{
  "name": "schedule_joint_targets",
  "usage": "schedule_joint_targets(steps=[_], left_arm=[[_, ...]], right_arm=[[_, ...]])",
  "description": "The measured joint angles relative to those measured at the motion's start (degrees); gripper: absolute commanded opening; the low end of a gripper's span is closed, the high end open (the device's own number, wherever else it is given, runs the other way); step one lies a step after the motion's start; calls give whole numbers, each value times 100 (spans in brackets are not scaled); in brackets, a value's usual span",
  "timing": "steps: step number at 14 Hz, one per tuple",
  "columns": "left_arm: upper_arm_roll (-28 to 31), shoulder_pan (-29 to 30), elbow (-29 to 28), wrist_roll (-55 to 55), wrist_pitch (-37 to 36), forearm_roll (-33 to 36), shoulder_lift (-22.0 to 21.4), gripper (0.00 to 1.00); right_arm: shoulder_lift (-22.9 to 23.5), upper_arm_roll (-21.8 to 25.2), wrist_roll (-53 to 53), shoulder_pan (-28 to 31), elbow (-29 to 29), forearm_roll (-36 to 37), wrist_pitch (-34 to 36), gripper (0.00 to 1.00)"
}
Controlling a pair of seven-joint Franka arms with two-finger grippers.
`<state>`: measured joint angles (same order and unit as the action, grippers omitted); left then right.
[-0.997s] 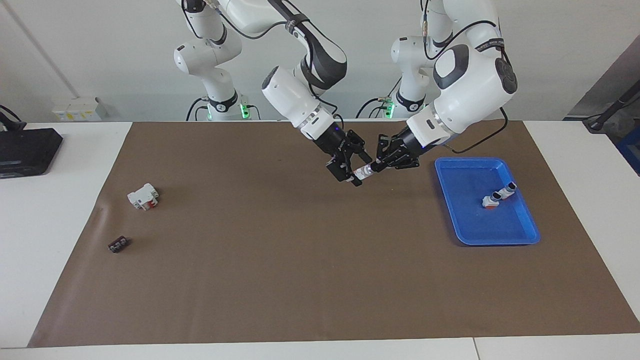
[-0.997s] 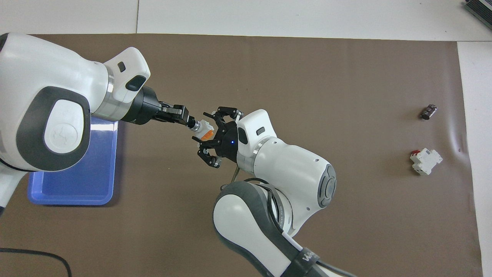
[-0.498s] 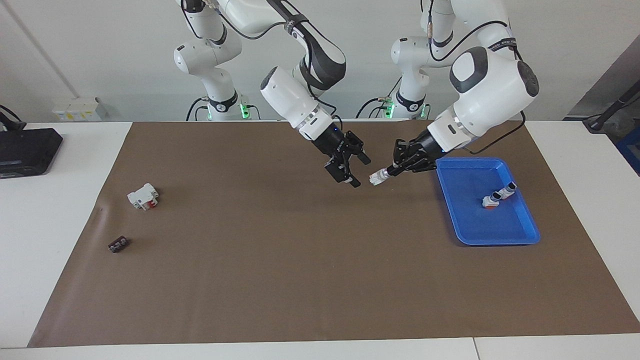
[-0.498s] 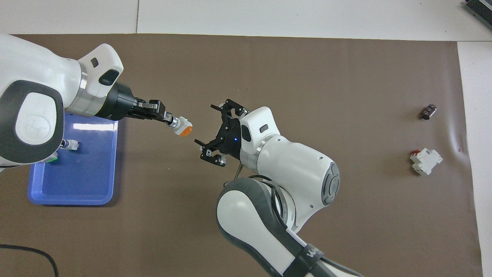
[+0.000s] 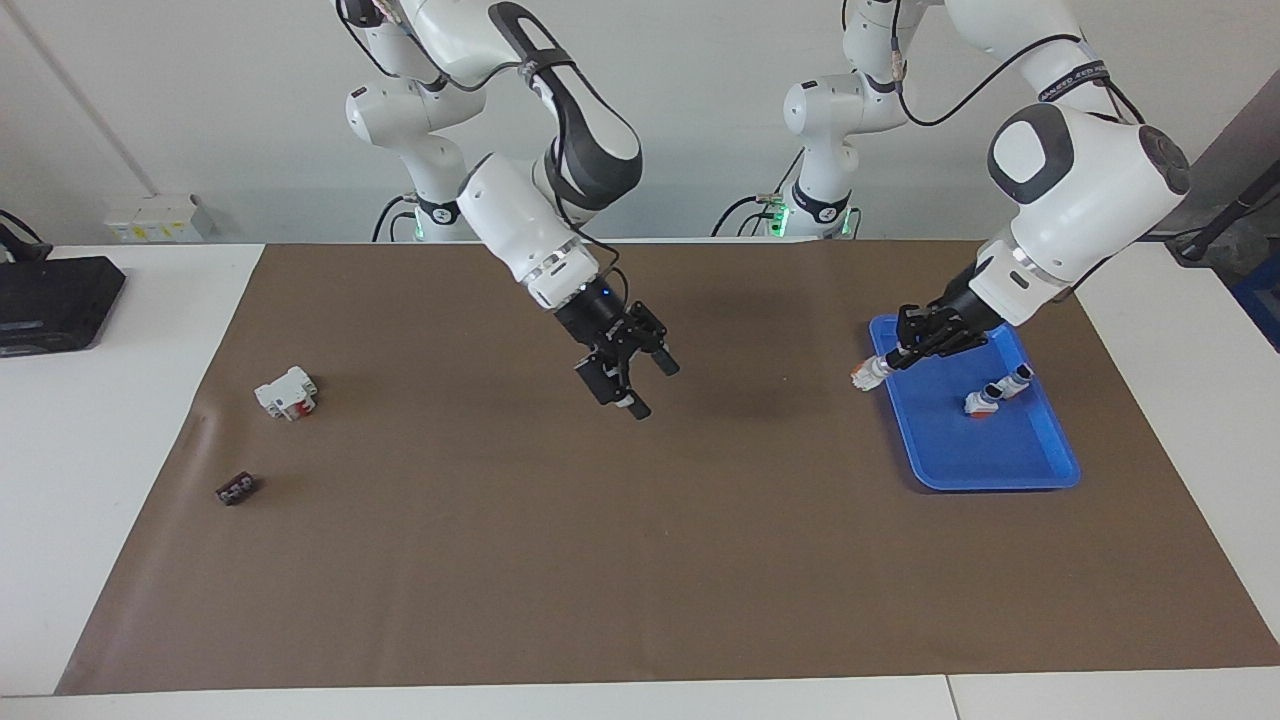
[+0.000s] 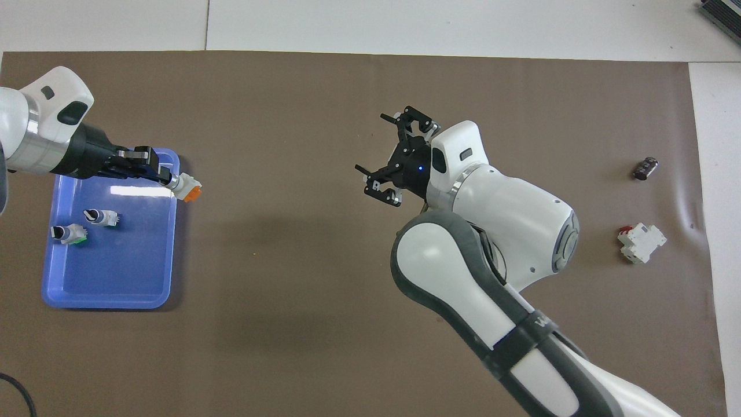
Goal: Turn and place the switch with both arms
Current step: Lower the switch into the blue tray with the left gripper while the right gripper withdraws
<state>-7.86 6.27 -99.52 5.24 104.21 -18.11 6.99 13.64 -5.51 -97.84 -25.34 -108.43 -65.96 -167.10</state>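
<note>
My left gripper is shut on the knob end of the switch, whose white and orange body sticks out. It holds the switch in the air over the edge of the blue tray that faces the table's middle. In the overhead view the left gripper, the switch and the tray show the same. My right gripper is open and empty above the middle of the brown mat; it also shows in the overhead view.
Two other small switches lie in the tray. A larger white block with a red part and a tiny dark piece lie on the mat toward the right arm's end. A black device sits off the mat there.
The right gripper drew back from the switch toward its own end of the table. The left gripper carried the switch away from the middle to the tray's edge.
</note>
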Motion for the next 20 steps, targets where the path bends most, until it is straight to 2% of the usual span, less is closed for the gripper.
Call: schedule_joint_targets(steps=[5,7,11,14,17,20], left_arm=[[1,308,-443,37,37,903,-99,0],[3,411,-712,37,425,1154,-111,0],[6,745,-1345,254,1534,1214,-126,0],[5,818,-1537,259,2033,1216,-125,0],[-11,822,-1829,260,2496,1217,-92,0],[-46,820,-1945,260,2624,1217,-36,0]], right_arm=[[-93,30,-72,677,0,0,-109,100],[-101,35,111,967,1,-3,-152,100],[-108,10,1775,1036,51,-1,-208,100],[-115,9,2350,1075,107,255,-123,100],[-122,118,2975,1535,291,1618,946,100],[-198,224,4805,1938,1020,3912,2741,100]])
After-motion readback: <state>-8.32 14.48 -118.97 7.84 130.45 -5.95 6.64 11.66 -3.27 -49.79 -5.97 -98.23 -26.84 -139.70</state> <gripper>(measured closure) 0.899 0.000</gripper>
